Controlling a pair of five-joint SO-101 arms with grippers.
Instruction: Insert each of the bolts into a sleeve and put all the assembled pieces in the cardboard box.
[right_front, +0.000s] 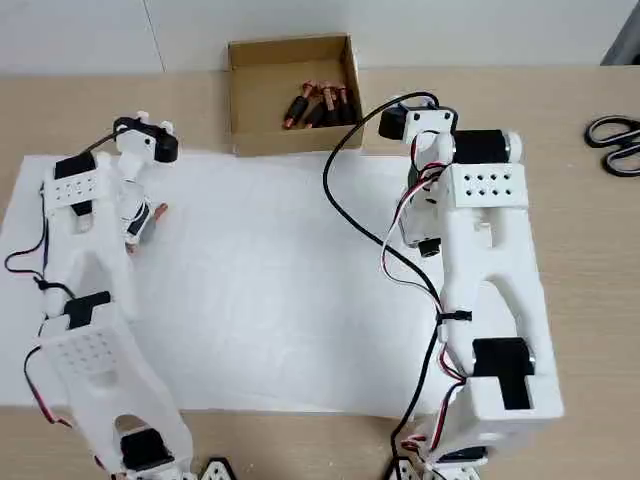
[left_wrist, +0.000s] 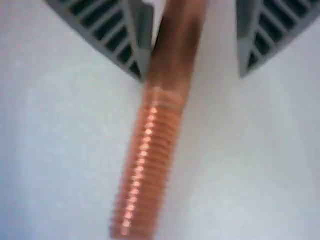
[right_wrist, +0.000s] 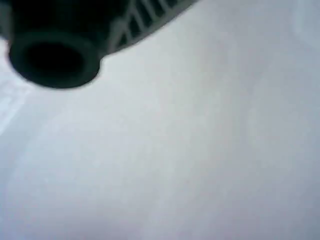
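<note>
left arm (right_front: 85, 300) folded forward, wrist pitched down, left gripper (right_front: 140, 222) well off the left front corner of the cardboard box (right_front: 238, 100). jaws apart around a bolt (left_wrist: 150, 165), one finger (left_wrist: 125, 35) touching it, gap on the other side. right arm (right_front: 490, 250) stretched toward the box, right gripper (right_front: 428, 243) near its right front corner, clamped on a sleeve (right_wrist: 52, 62).

a light wooden table (right_front: 560, 110) fills the frame, a white sheet (right_front: 270, 300) over its middle. a pale wall (right_front: 300, 20) runs along the top; scissors (right_front: 615, 140) lie at upper right.
</note>
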